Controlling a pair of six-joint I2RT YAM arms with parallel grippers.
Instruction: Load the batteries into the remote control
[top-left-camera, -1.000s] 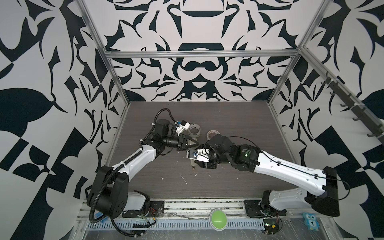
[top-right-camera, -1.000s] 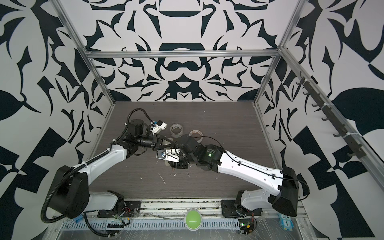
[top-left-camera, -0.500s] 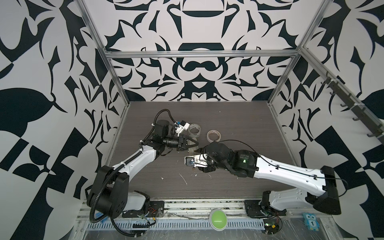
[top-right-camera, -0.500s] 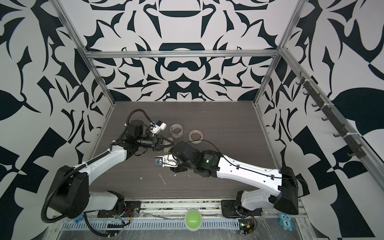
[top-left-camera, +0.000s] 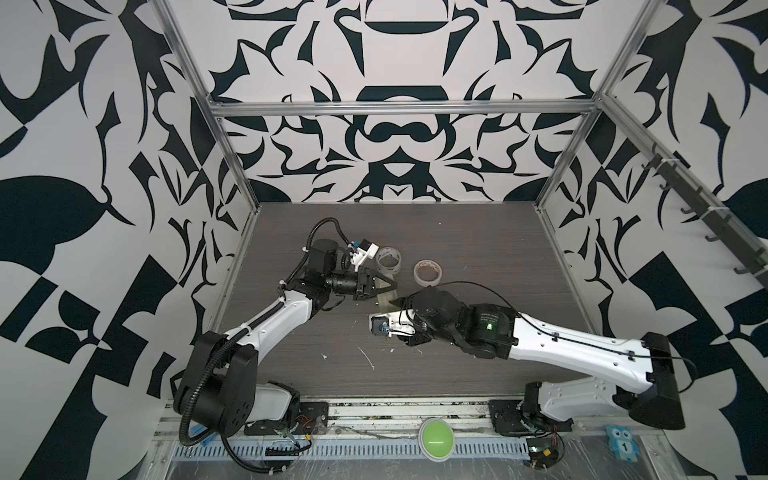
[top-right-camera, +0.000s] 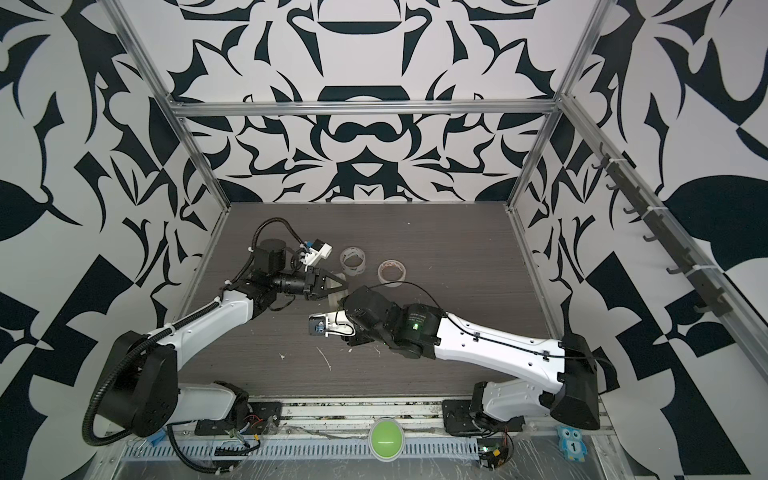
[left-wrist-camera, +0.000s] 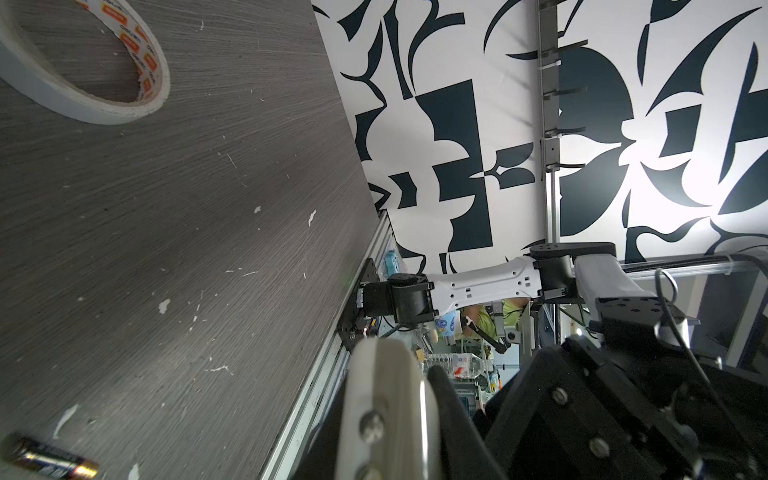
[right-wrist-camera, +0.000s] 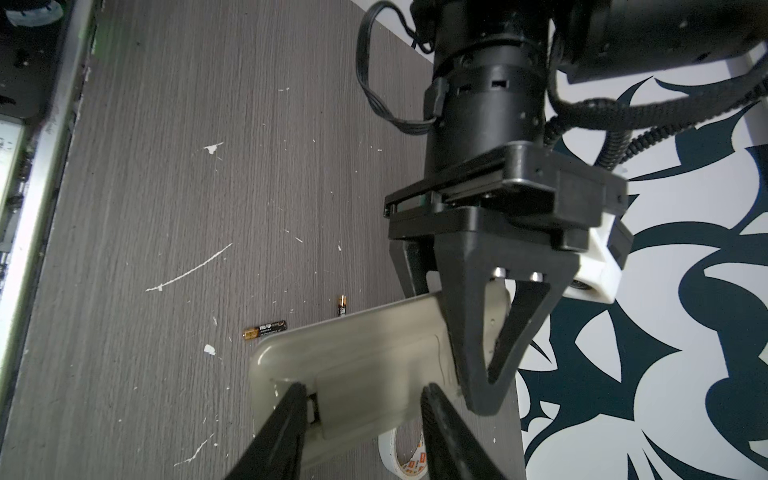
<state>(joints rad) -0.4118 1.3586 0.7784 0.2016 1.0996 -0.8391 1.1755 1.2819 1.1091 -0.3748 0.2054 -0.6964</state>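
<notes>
We see a clear tape roll (top-left-camera: 388, 261) beside a white tape roll (top-left-camera: 428, 273) on the table (top-left-camera: 478, 249); a green button (top-left-camera: 435, 433) lies beyond its near edge.

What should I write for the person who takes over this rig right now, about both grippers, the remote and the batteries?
Left gripper: shut on the remote control, holding it off the table with its back face showing.
Right gripper: open, one fingertip on each side of the battery cover.
First battery and second battery: loose on the table, apart from each other.
Done: remote lifted.
Left: take off the cover, which is on, then load both cells.
</notes>
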